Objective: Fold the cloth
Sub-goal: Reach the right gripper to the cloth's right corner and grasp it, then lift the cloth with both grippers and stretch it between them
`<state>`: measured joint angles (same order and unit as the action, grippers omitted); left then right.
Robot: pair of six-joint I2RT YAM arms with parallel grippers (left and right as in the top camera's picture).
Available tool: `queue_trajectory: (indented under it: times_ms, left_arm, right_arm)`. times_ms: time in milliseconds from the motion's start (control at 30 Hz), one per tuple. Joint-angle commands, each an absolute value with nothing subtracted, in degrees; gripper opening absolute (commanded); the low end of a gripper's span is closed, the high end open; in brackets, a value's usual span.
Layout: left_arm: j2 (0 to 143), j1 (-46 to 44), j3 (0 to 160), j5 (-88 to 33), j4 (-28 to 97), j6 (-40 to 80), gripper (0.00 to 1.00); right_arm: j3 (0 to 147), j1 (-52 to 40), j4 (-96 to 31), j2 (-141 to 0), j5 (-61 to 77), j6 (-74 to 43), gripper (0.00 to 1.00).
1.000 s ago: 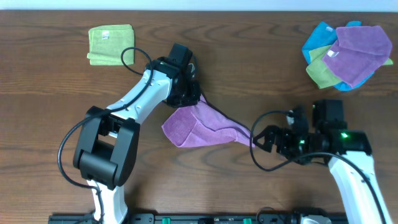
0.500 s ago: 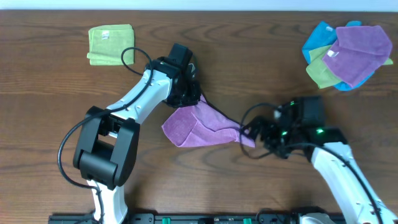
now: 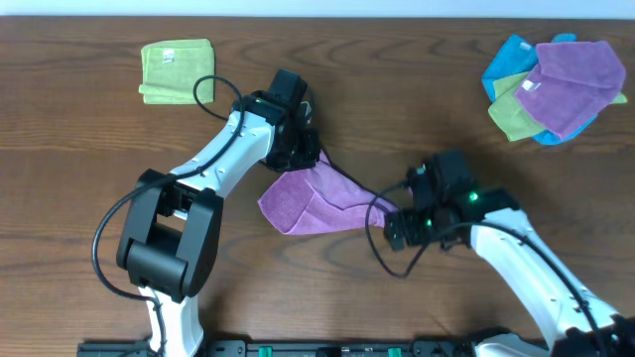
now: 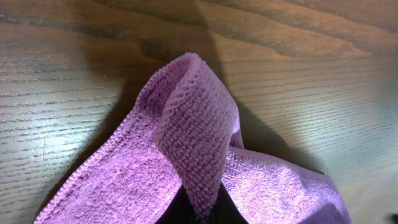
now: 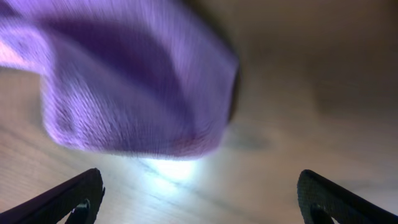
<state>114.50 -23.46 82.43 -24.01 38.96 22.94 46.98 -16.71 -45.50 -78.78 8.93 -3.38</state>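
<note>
Cloth (image 3: 316, 203) lies crumpled near the middle of the table (image 3: 417, 109), with one corner lifted and clamped between the closed fingers of the left gripper (image 3: 303, 151). The right gripper (image 3: 399, 230) sits at the opposite end, fingers spread wide and holding nothing. Risk: if the right fingers close short of the near corner, they catch only wood. Risk: a left-arm pull before that corner is gripped would likely drag the cloth into a bunch.
</note>
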Motion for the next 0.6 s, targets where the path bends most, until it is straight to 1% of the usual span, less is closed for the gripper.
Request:
queue_trajectory:
  times_ms: [0, 100, 233, 367, 433, 567]
  left_arm:
    - [113.7, -23.6, 83.2, -24.2, 39.2, 23.4, 0.07]
    - [113.7, -23.6, 83.2, -24.2, 39.2, 23.4, 0.06]
    - [113.7, -23.6, 83.2, -23.9, 39.2, 23.4, 0.06]
    - [113.7, -23.6, 83.2, -23.8, 39.2, 23.4, 0.06]
    - [113.7, -23.6, 83.2, -23.8, 39.1, 23.4, 0.07]
    - [113.7, -23.6, 83.2, -23.8, 39.1, 23.3, 0.06]
  right_arm:
    - [52.4, -18.4, -45.9, -78.6, 2.5, 2.6, 0.98]
    - [53.6, -20.5, -46.2, -78.8, 2.7, 3.5, 0.97]
    - [53.6, -25.1, -49.8, -78.9, 2.8, 3.8, 0.95]
    - [53.6, -29.1, -48.7, -79.2, -3.2, 3.8, 0.95]
    - [53.6, -30.3, -48.2, -81.0, -3.7, 3.8, 0.96]
    - [53.6, -30.8, -47.9, -86.4, -5.0, 3.7, 0.94]
